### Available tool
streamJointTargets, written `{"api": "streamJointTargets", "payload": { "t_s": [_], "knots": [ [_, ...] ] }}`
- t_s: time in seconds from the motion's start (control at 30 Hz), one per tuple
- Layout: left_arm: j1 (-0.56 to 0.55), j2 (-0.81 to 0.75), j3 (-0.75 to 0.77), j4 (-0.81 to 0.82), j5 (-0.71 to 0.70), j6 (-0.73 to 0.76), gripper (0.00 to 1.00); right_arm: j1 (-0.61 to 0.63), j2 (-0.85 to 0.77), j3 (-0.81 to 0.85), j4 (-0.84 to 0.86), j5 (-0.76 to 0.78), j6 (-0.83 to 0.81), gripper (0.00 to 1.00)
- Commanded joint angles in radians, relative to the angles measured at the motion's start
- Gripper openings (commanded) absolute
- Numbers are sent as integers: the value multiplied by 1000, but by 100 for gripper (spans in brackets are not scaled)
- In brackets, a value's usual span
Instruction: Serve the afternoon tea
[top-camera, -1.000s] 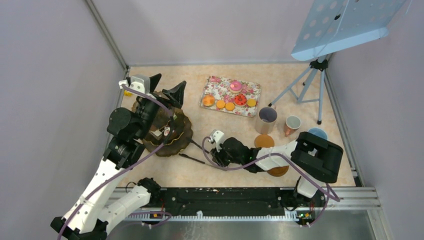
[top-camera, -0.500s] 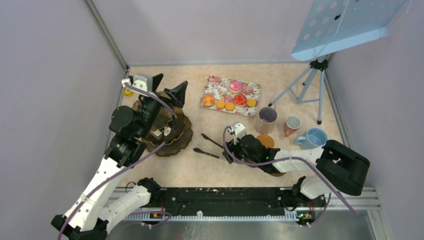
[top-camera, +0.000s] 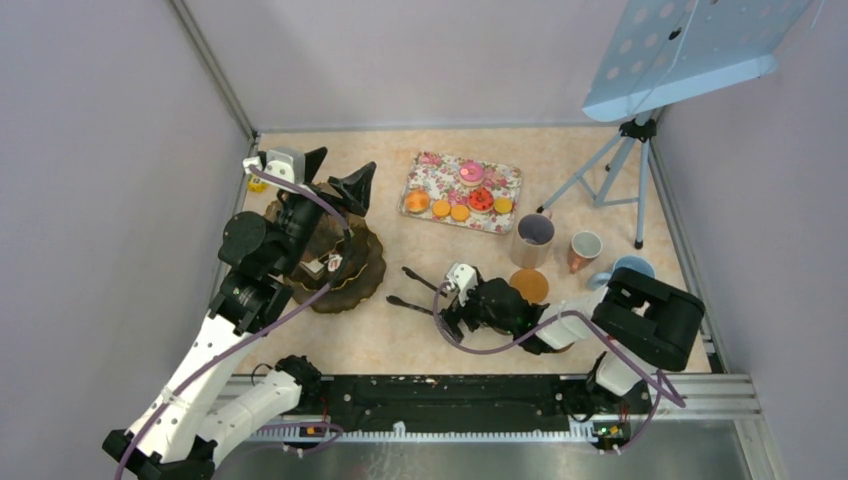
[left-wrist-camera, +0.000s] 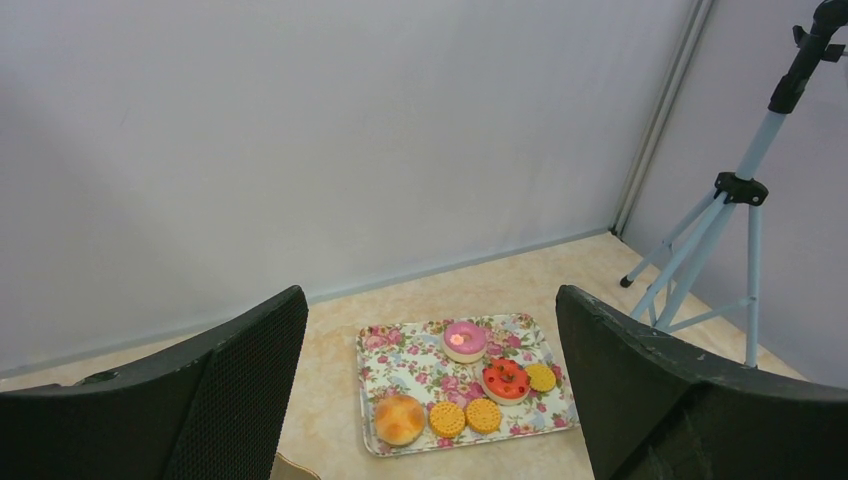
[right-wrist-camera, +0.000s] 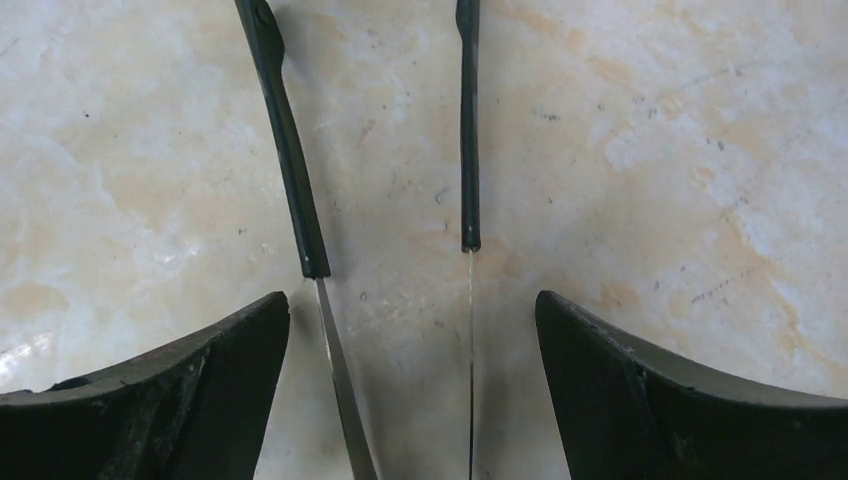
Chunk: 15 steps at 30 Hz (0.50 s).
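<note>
Progress: an early stage was judged; no cake or biscuit was seen served, and all were still laid on the rose-patterned tray (left-wrist-camera: 410, 362).
Toy cakes: the toy cakes (left-wrist-camera: 463, 340) were shown on the tray, a pink one toward its far edge, a red one and a bun nearer.
Biscuits: the biscuits (left-wrist-camera: 447, 418) were lined along the tray's near edge, with one more at its right end.
Cups: the lilac mug (top-camera: 533, 238) was stood just off the tray's near right corner, the white cup (top-camera: 585, 247) farther right, and the light-blue mug (top-camera: 634, 265) beyond that, half hidden by the right arm.
Axis: the mugs and cup were set upright, mouths up; the cakes were round, with no long axis, and the biscuit row was run along the tray's length.
Tongs: the black tongs (top-camera: 420, 279) were left flat on the table, well on the near side of the tray, tips pointed toward the brown scalloped stand (top-camera: 360, 265).
Right gripper: the right gripper (right-wrist-camera: 412, 300) was spread wide astride the tongs' shafts, with nothing clamped.
Left gripper: the left gripper (left-wrist-camera: 430, 295) was held wide apart and empty, raised to the tray's left and aimed at it.
Left: the tongs were still to be grasped, and every item moved.
</note>
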Motion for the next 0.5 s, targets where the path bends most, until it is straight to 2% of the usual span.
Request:
{"api": "streamJointTargets", "payload": {
  "t_s": [0.0, 0.13, 0.27, 0.4, 0.47],
  "knots": [
    [3, -4, 0, 37, 21, -8, 99, 32, 61, -39, 241, 43, -157, 91],
    [3, 1, -1, 33, -5, -5, 99, 40, 126, -37, 259, 74, -176, 89],
    [3, -3, -3, 39, 11, -4, 99, 40, 184, -45, 329, 102, -143, 82],
    [3, 6, 1, 35, 15, -6, 99, 40, 201, -43, 354, 178, -93, 67],
    [3, 2, -1, 38, 17, -6, 99, 39, 208, -14, 296, 245, -43, 57]
  ]
}}
